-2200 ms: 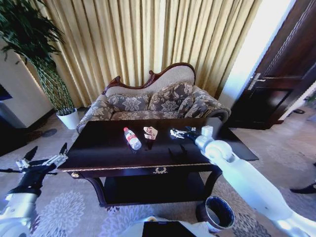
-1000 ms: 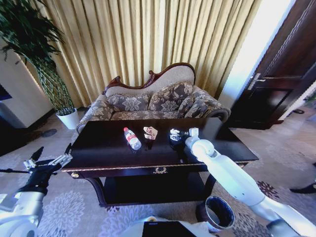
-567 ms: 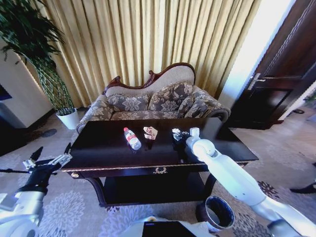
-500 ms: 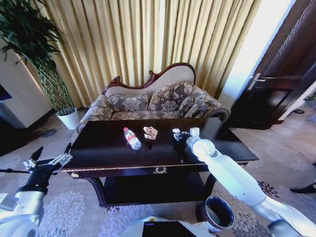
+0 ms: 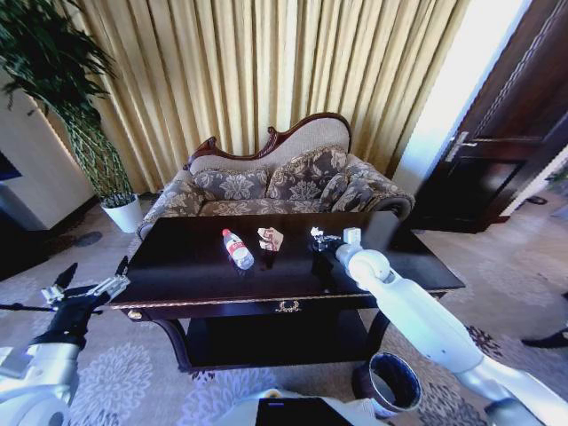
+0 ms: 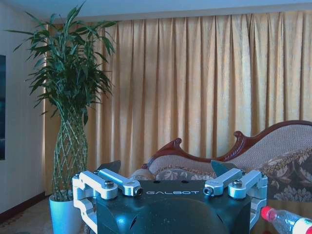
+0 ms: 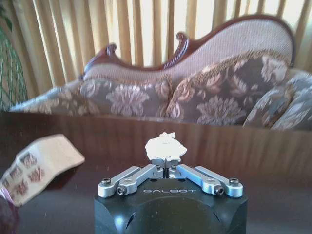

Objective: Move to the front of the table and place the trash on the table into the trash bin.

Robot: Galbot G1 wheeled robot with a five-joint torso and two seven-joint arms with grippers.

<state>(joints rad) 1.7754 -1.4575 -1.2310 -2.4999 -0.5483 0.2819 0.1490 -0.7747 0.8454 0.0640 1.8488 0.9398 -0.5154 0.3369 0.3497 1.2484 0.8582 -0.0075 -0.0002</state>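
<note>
Trash pickup was in hand: the crumpled white paper wad point(image 7: 165, 146) was pinched in the right gripper point(image 7: 167, 170), apparently just above the glossy dark brown table point(image 5: 195, 266). The left gripper point(image 5: 87, 288), spread wide, was parked beside the table. Carriage to the round dark trash bin point(image 5: 391, 382) was required.

Right gripper point(image 7: 167, 166) jaws closed, left gripper point(image 5: 86, 286) jaws spread

Sitting room: sofa point(image 5: 275, 182), curtains point(image 5: 266, 71)
</note>
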